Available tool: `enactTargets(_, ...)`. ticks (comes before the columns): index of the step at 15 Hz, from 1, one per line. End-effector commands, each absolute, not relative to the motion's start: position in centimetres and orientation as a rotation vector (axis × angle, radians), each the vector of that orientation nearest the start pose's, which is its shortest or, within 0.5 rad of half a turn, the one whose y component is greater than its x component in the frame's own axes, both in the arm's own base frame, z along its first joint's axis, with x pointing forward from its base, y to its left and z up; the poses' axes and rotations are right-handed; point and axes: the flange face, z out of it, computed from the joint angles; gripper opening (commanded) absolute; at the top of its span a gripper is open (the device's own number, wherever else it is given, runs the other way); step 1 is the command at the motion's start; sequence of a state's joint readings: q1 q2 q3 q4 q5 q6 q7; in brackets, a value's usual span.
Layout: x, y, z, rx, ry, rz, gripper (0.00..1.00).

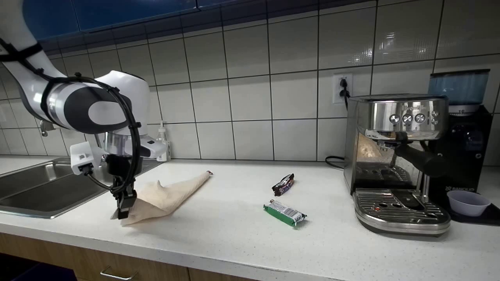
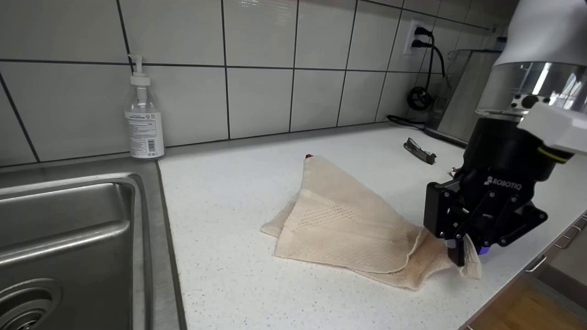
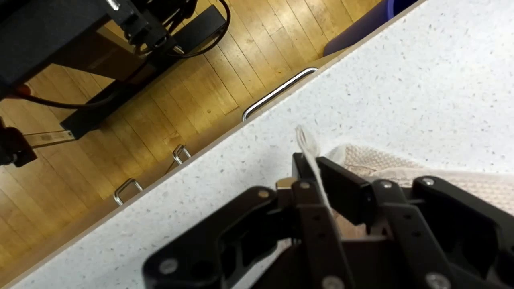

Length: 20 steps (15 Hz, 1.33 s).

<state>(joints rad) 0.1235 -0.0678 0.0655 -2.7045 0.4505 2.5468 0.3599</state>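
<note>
A beige cloth (image 1: 166, 197) lies partly folded on the white counter, and it also shows in an exterior view (image 2: 348, 229). My gripper (image 1: 125, 208) points down at the cloth's end close to the counter's front edge. The gripper (image 2: 467, 254) is shut on that end, and a small flap of cloth sticks out beyond the fingers. In the wrist view a thin cloth edge runs between the fingertips (image 3: 311, 168), and more cloth (image 3: 377, 158) lies beside them. A small reddish-brown thing (image 2: 308, 156) peeks out at the cloth's far tip; most of it is hidden.
A dark-wrapped snack (image 1: 284, 185) and a green and white packet (image 1: 285, 212) lie on the counter. An espresso machine (image 1: 398, 117) and a grinder (image 1: 461, 152) stand at one end. A steel sink (image 2: 137, 220) and a pump bottle (image 2: 144, 123) are at the other end. Drawer handles (image 3: 281, 92) line the front.
</note>
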Motion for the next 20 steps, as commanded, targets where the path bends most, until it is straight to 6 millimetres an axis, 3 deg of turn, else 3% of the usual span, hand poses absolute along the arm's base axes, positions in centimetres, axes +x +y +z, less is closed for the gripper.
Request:
enactTargets(1, 39.4, 6.9, 25.9, -2.803, 0.82, 0.195, 0.02)
enactTargets(9, 40.3, 8.2, 27.1, -2.778, 0.859, 0.157, 0.02)
enactTargets(20, 43.2, 9.0, 28.6, -2.724, 0.977, 0.098, 0.02)
